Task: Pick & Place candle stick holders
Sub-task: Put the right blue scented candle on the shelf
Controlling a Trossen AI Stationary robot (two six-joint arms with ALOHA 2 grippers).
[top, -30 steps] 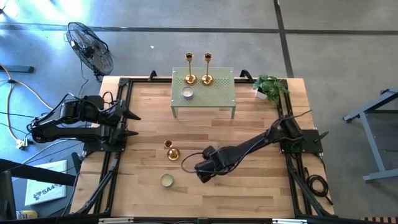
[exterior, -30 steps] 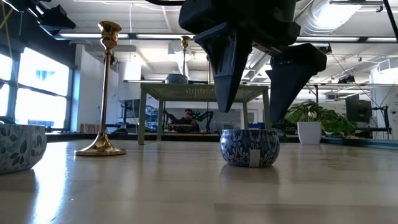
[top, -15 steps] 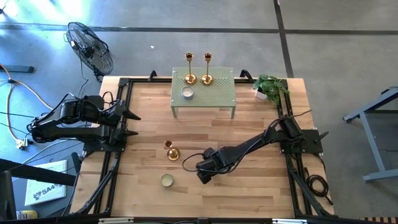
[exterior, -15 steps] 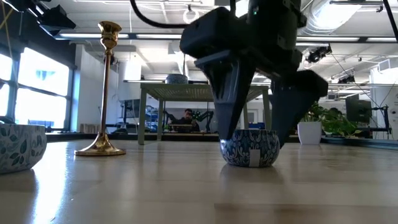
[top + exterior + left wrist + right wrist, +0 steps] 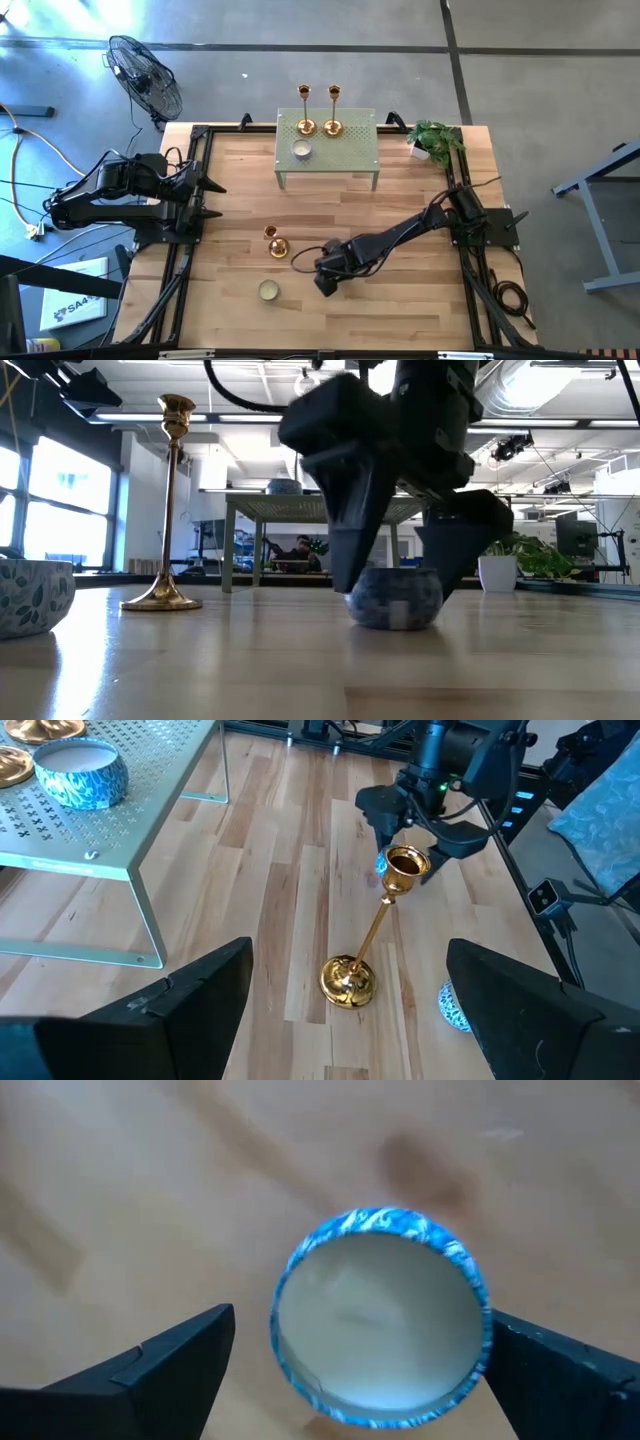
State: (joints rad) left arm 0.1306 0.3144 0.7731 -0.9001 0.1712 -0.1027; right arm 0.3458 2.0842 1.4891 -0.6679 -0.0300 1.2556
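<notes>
One gold candlestick [image 5: 277, 245] stands upright on its round base on the wooden table; it also shows in the low view [image 5: 166, 510] and the left wrist view [image 5: 350, 982]. Two more gold candlesticks [image 5: 305, 125] [image 5: 333, 125] stand on the green perforated stand [image 5: 350, 150] at the far side. My right gripper [image 5: 325, 270] is open, low over the table to the right of the lone candlestick, its fingers on either side of a blue patterned candle tin [image 5: 382, 1318]. My left gripper [image 5: 212, 198] is open and empty at the table's left edge. My right gripper comes at the blue tin from above, fingers pointing down, one on each side of its round wall. One finger [image 5: 545, 1365] stands right against the tin's rim [image 5: 487, 1330]; the other finger [image 5: 175, 1360] is a little apart. The tin stands on the table [image 5: 395, 598].
A second candle tin [image 5: 268, 290] stands near the front, left of my right gripper, and shows at the low view's left edge [image 5: 30, 595]. A third tin [image 5: 301, 150] sits on the green stand. A potted plant [image 5: 435, 140] stands at the far right corner.
My right gripper has gone down until its fingers stand around the blue tin at table level. The tin has slid a little along the table and shows blurred in the low view. The candlestick has stayed where it was.
</notes>
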